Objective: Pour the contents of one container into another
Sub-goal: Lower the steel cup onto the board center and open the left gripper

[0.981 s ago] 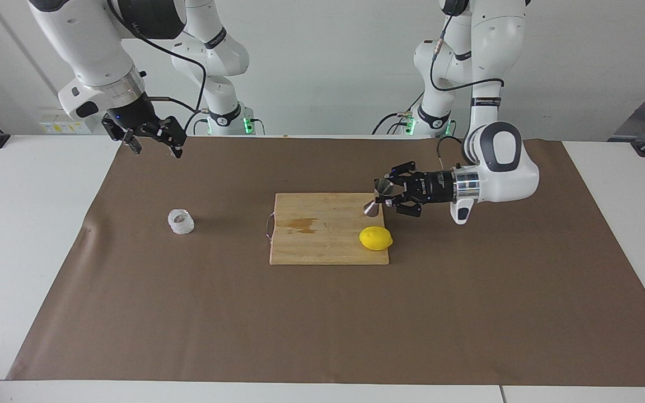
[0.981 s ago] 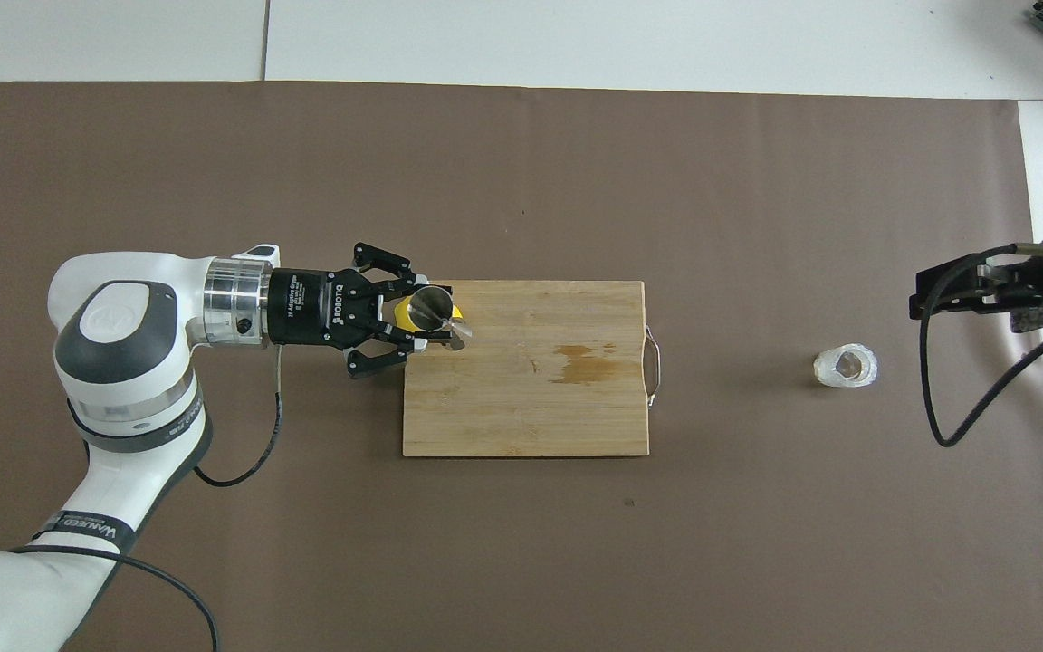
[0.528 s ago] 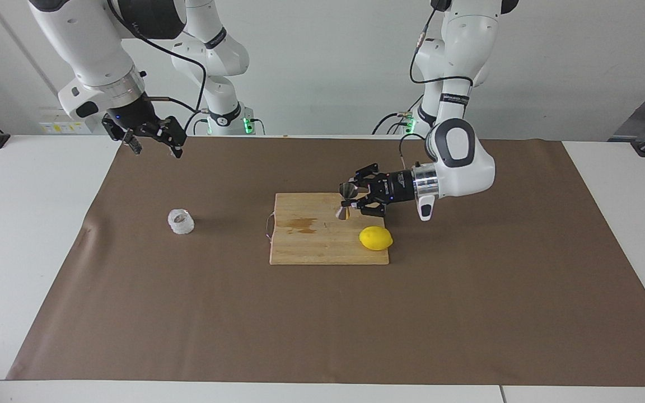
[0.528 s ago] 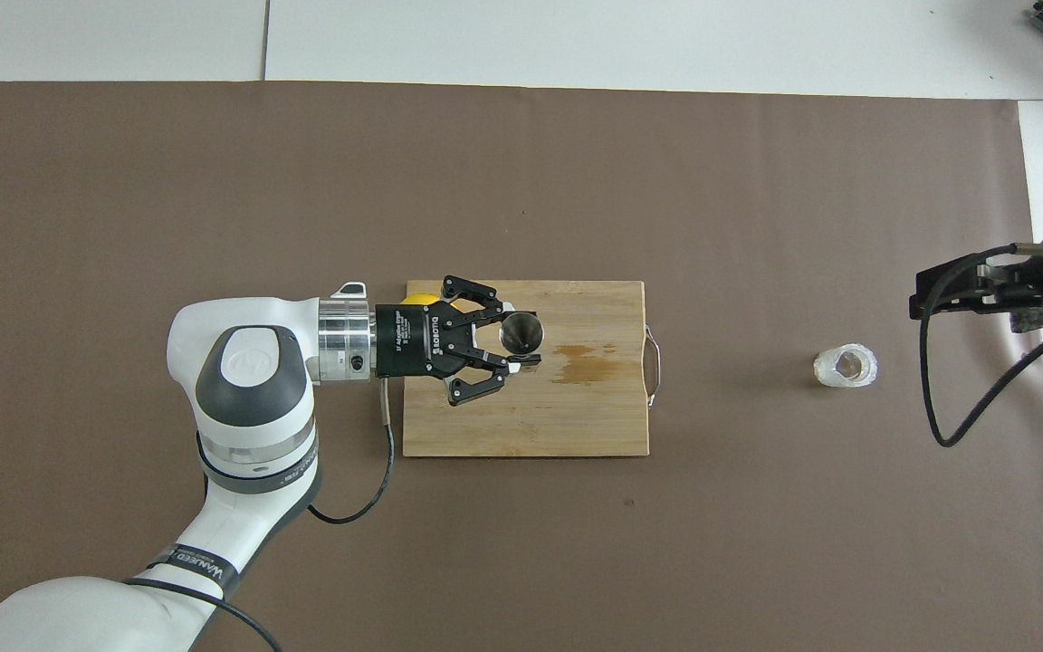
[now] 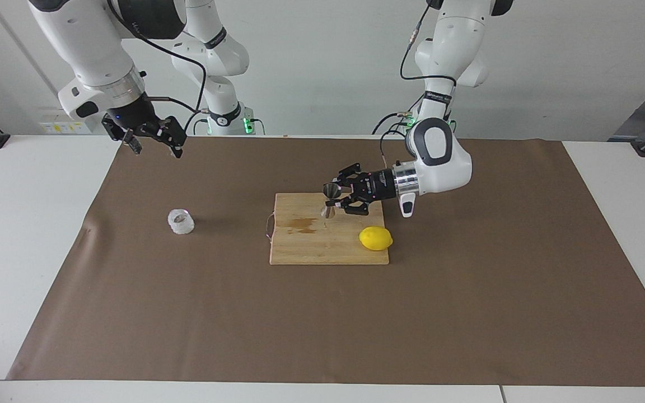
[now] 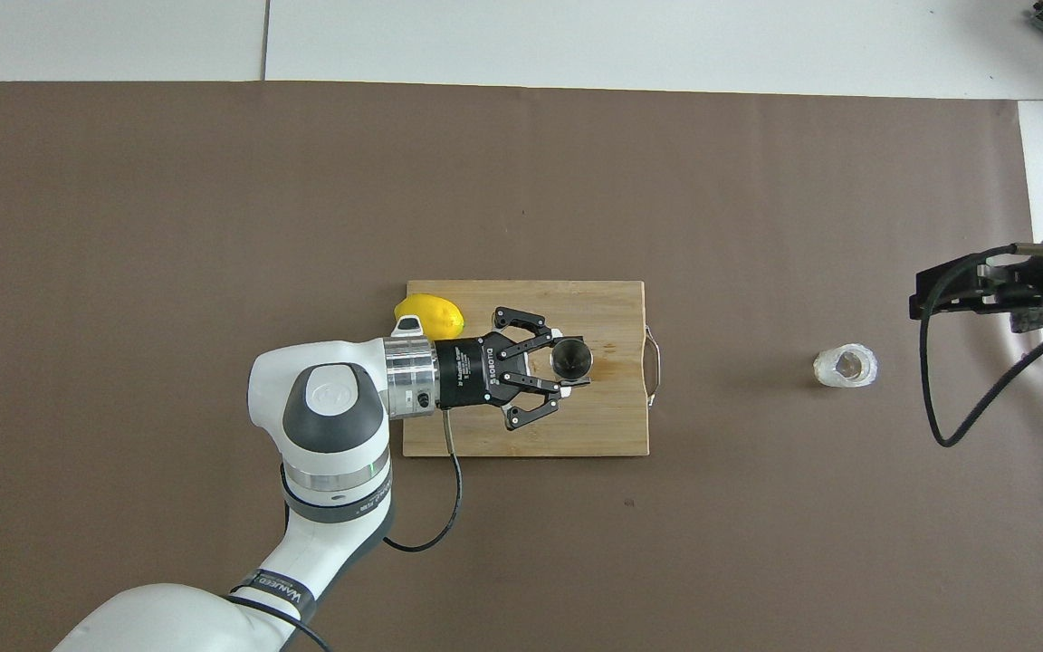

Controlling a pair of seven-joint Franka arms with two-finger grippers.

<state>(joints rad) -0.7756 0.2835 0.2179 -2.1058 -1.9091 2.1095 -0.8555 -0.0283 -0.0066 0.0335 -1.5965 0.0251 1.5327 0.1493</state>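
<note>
— While the left gripper hangs over the cutting board, how much of the pour would you call done?

— None of it, by my reading. Its jaws are clamped on the steel jigger, gripped at the waist and upright, mouth up, carried clear above the board toward the right arm. That is the receiving vessel, and it is well apart from the glass cup.

— And the cup itself?

— Standing on the brown mat that covers the bench, between the board's wire handle and the right arm's end, untouched. Whether it holds any liquid I cannot tell; it is too small and clear to read from either view.

— What about the right gripper?

— Waiting, raised over the mat's right-hand edge, jaws apart and empty. It is not above the cup.

— So what remains?

— Nearly everything, I'd judge: the jigger has to be brought close to the cup or set down, the cup has to be picked up, then tipped over the jigger's mouth. The lemon on the board plays no part.
</note>
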